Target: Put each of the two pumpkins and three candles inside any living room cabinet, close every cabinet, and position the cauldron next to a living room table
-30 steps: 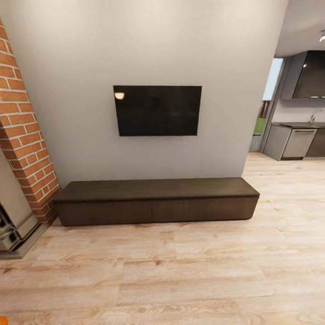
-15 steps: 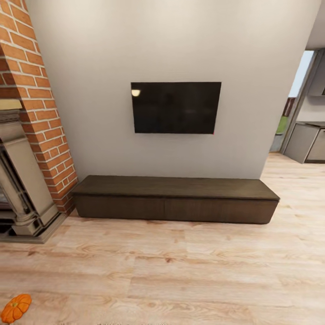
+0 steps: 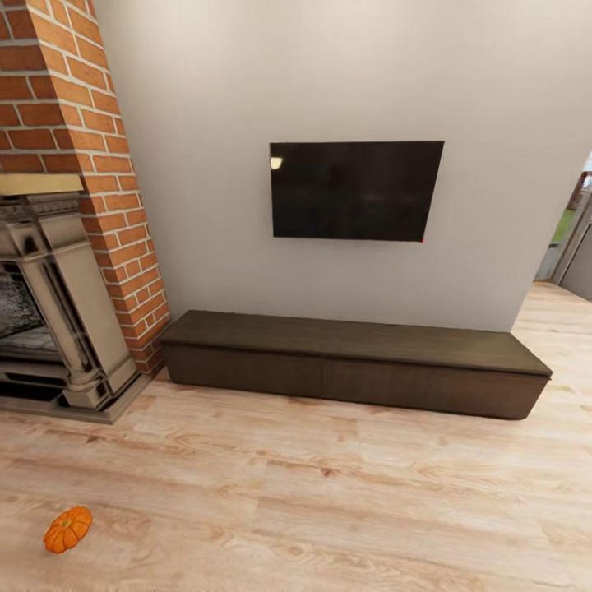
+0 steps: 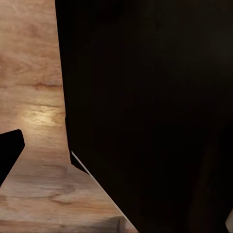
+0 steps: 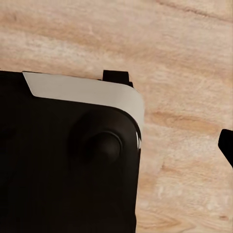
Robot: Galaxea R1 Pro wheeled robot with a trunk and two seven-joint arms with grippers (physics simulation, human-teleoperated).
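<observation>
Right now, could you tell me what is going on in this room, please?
Nothing is being handled at the moment; the robot is on its way across the living room. Ahead, a long dark cabinet sits against the wall with its fronts closed, under a wall-mounted television. A brick fireplace stands to the left. One pumpkin lies on the wooden floor at the lower left, apart from the cabinet. The wrist views show dark parts of the robot over the floor, so the state of the grippers cannot be told.
</observation>
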